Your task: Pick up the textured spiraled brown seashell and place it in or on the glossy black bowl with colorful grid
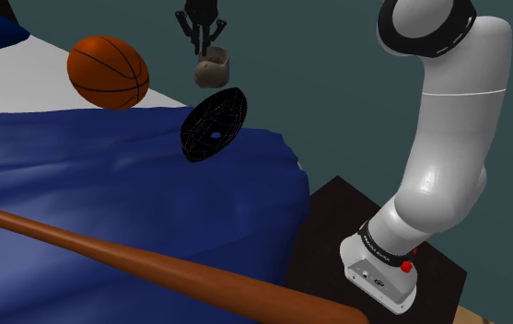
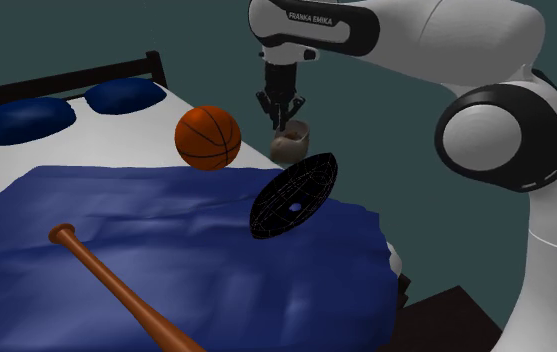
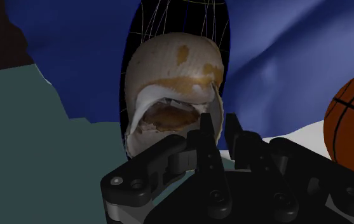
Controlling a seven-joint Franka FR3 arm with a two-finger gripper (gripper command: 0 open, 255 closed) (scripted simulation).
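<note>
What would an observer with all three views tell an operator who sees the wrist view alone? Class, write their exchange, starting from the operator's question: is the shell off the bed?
Observer: Yes. In the shoulder view the seashell hangs from the gripper above the blue blanket, apart from the black bowl below it.
Operator: Does the bowl lie flat?
Observer: No. In the second exterior view it stands steeply tilted near the blanket's edge.
Operator: Anything else lying there?
Observer: A brown baseball bat lies across the blanket, away from the bowl.
</note>
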